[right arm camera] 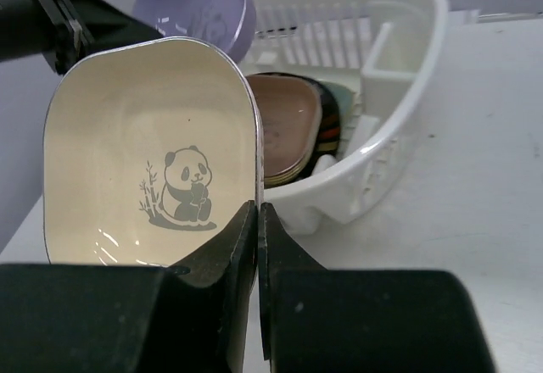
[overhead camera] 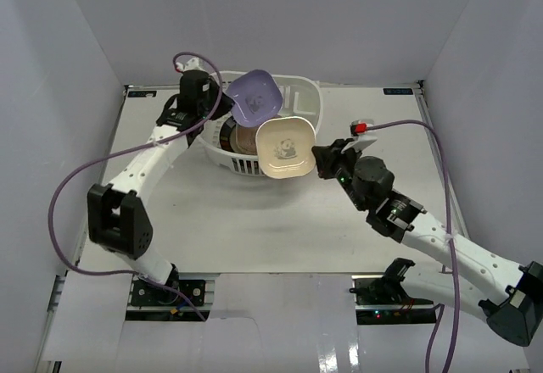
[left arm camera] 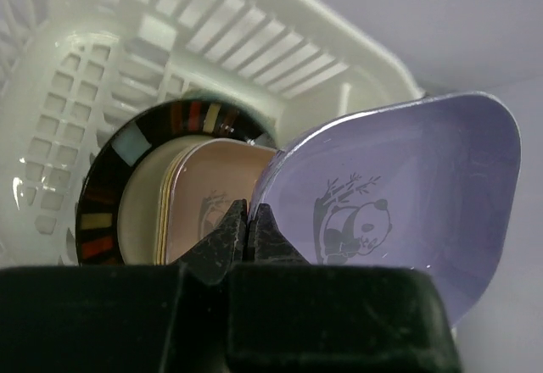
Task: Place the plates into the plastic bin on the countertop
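Tightly, left hand point(left arm camera: 248, 222) pinches lavender dish point(left arm camera: 407, 178) rim, right hand point(right arm camera: 257, 220) cream dish point(right arm camera: 136, 136) rim.

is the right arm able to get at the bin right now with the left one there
Probably, but tightly: its cream dish is at the near rim of the bin, yet the lavender dish in the left end effector hangs over the opening beside it.
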Tool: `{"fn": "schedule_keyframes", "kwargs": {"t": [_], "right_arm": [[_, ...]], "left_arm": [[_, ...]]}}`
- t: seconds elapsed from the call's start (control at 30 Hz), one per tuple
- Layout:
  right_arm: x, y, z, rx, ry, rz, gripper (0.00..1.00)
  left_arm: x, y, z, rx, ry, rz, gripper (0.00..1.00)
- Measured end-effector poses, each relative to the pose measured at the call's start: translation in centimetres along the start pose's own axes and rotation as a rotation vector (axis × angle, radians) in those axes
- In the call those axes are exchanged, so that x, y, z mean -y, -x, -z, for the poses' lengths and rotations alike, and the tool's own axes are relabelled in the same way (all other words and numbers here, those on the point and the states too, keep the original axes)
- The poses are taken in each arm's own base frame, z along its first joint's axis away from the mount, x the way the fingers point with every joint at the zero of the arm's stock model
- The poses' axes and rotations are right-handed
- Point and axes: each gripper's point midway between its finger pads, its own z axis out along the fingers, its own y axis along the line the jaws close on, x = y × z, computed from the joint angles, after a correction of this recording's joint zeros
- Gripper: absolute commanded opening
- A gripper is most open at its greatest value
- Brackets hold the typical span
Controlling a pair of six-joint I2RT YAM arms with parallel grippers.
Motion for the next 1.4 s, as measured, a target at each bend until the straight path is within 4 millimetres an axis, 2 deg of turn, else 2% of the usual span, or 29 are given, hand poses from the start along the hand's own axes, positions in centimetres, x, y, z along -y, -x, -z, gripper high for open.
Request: {"fn": "schedule_keyframes", "kwargs": {"t": [0.1,0.23,0.33,0.53,0.57,0.6,0.67,0.7,0.73,0.8,0.93,1.0,1.03,1.13,1.23,1.27,1.33,1.37,1.4], "right_arm": [[3.4,2.0,-0.2,0.025,-0.096,0.032,0.08],[6.2,3.3,-1.5,0.001,-0.174,0.058,0.08],[6.3,4.0,-3.4,-0.021,-0.178,0.061,0.08],[5.8,4.4,-8.1,-0.07,-0.172,0.06,0.08],[5.9,4.2,-8.8,-0.083,-0.178,0.059,0.08],[5.9,4.0,-9.6,-0.092,-0.182,0.056,0.08],[6.1,3.5,-11.2,-0.111,-0.194,0.042,0.08],[6.2,2.9,-11.8,-0.125,-0.197,0.037,0.08],[6.4,2.4,-12.3,-0.139,-0.2,0.031,0.08],[6.6,1.3,-13.0,-0.174,-0.206,0.018,0.08],[6.5,0.3,-14.2,-0.211,-0.205,-0.005,0.08],[6.2,-0.1,-14.8,-0.223,-0.195,-0.019,0.08],[6.0,-0.4,-15.1,-0.231,-0.188,-0.028,0.08],[5.6,-2.0,-16.5,-0.271,-0.168,-0.057,0.1],[5.7,-4.7,-17.5,-0.333,-0.161,-0.085,0.29],[5.7,-5.6,-17.7,-0.355,-0.158,-0.094,0.47],[5.7,-7.0,-17.8,-0.39,-0.152,-0.106,0.72],[5.6,-7.2,-17.8,-0.4,-0.148,-0.11,0.89],[5.3,-7.3,-17.7,-0.409,-0.137,-0.112,0.93]], "left_arm": [[-0.2,-3.0,-3.6,-0.098,0.058,-0.059,0.0],[-1.9,-5.5,-6.5,-0.188,0.158,-0.149,0.0],[-3.0,-6.3,-7.2,-0.232,0.208,-0.215,0.0],[-4.4,-6.8,-6.1,-0.304,0.249,-0.331,0.01],[-4.4,-6.7,-5.9,-0.317,0.253,-0.348,0.07],[-4.4,-6.7,-5.7,-0.326,0.253,-0.363,0.26],[-4.5,-6.9,-5.4,-0.349,0.248,-0.383,0.53],[-4.5,-7.1,-5.3,-0.36,0.245,-0.384,0.74],[-4.5,-7.3,-5.2,-0.367,0.239,-0.386,0.8],[-4.9,-8.0,-4.8,-0.385,0.236,-0.376,0.87],[-5.1,-7.8,-3.0,-0.386,0.226,-0.344,0.9],[-4.5,-6.0,-1.6,-0.336,0.208,-0.321,0.93],[-4.1,-4.9,-0.8,-0.299,0.198,-0.311,0.98],[-2.7,-1.3,2.8,-0.164,0.16,-0.28,0.98],[-1.4,1.6,7.1,-0.027,0.103,-0.262,0.98],[-1.1,2.1,8.7,0.014,0.078,-0.258,0.98],[-0.9,2.5,11.3,0.064,0.046,-0.253,0.98],[-1.0,2.5,12.2,0.082,0.033,-0.252,0.98],[-1.2,2.3,13.0,0.092,0.025,-0.251,0.98]]}}
